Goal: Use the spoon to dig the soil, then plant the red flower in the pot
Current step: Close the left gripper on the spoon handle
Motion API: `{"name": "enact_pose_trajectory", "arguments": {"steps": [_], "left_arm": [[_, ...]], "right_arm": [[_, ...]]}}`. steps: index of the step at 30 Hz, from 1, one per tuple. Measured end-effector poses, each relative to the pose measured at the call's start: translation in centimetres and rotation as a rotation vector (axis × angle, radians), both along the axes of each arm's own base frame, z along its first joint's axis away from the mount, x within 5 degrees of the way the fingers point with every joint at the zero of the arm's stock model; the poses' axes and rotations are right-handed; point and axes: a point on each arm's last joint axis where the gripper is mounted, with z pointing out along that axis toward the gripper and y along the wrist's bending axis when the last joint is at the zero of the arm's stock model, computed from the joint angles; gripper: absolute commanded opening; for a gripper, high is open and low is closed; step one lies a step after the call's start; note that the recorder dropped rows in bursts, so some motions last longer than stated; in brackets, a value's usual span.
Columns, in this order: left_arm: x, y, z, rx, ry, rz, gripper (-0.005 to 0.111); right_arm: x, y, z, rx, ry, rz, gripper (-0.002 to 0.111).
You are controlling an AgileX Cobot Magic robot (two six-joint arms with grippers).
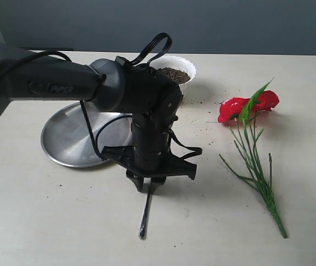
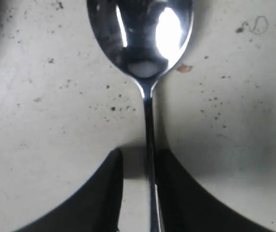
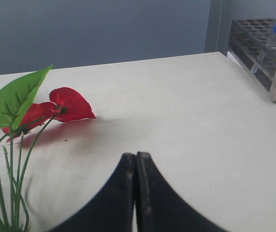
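The spoon (image 2: 143,34) lies flat on the table, its thin handle (image 1: 143,217) sticking out toward the front edge. My left gripper (image 1: 148,187) points straight down over it and stands open. Its jaws straddle the handle (image 2: 148,125), which rests against one finger with a gap to the other. The white scalloped pot (image 1: 187,63) holds dark soil (image 1: 173,74) behind the arm. To the right lies the red flower (image 1: 248,106), its green stems (image 1: 256,166) trailing forward. My right gripper (image 3: 136,157) is shut and empty, hovering near the flower (image 3: 69,104); it is out of the exterior view.
A round steel plate (image 1: 69,139) sits left of the left arm. Dark soil crumbs (image 1: 201,102) are scattered between pot and flower. A metal test-tube rack (image 3: 268,53) stands at the table's far corner in the right wrist view.
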Motion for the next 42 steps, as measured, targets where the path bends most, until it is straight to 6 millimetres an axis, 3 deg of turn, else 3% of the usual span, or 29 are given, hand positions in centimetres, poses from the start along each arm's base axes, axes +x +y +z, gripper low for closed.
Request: {"name": "enact_pose_trajectory", "arguments": {"steps": [35, 42], "left_arm": [[0.38, -0.32, -0.15, -0.041, -0.049, -0.002, 0.026], [0.37, -0.31, -0.15, -0.039, -0.047, -0.002, 0.018]], "right_arm": [[0.0, 0.0, 0.0, 0.0, 0.0, 0.0, -0.001], [0.0, 0.0, 0.0, 0.0, 0.0, 0.0, -0.001]]}}
